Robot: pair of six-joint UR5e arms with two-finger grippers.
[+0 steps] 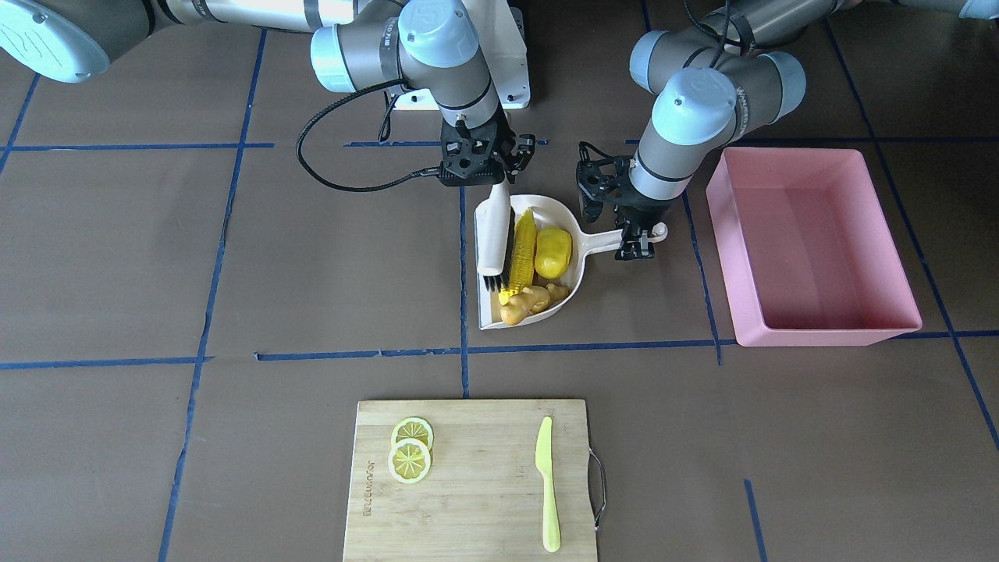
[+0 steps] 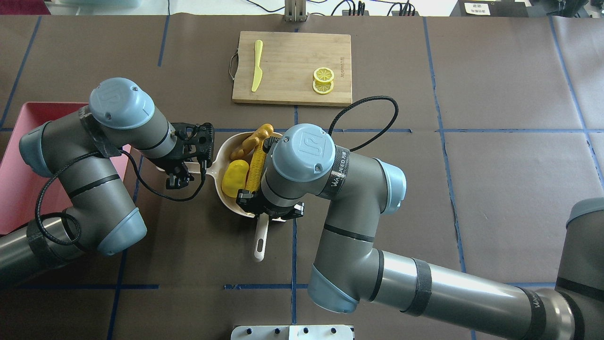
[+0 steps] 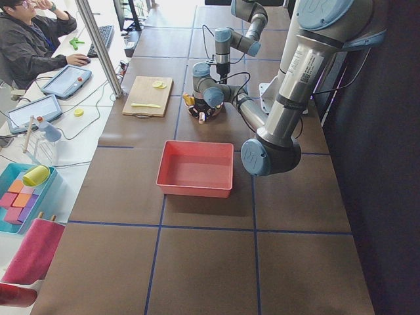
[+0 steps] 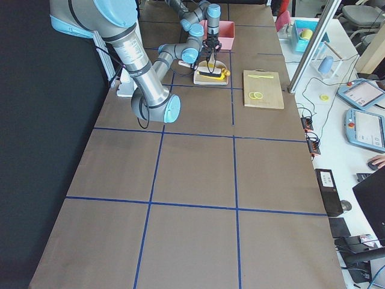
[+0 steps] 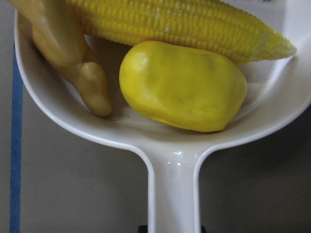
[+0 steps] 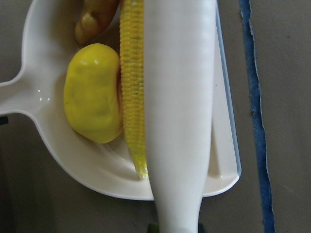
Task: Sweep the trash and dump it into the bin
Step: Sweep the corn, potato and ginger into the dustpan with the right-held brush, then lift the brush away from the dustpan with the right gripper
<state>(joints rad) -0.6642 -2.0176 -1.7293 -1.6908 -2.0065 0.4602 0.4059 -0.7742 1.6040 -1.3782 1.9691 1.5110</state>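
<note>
The corn cob [image 1: 523,246], the rounded yellow lump [image 1: 552,251] and the ginger root [image 1: 531,300] all lie inside the cream-white dustpan [image 1: 574,293]. My left gripper [image 1: 638,238] is shut on the dustpan's handle [image 5: 172,194]. My right gripper [image 1: 499,176] is shut on a white brush [image 1: 495,234], which lies along the pan's open edge against the corn [image 6: 132,87]. The pink bin [image 1: 819,336] stands empty just beyond the left gripper, on the robot's left. In the overhead view the bin [image 2: 14,156] is partly hidden under the left arm.
A wooden cutting board [image 1: 468,538] lies across the table with two lemon slices [image 1: 410,451] and a pale yellow knife [image 1: 548,484] on it. A black cable [image 1: 343,183] loops off the right wrist. Blue tape lines cross the brown table.
</note>
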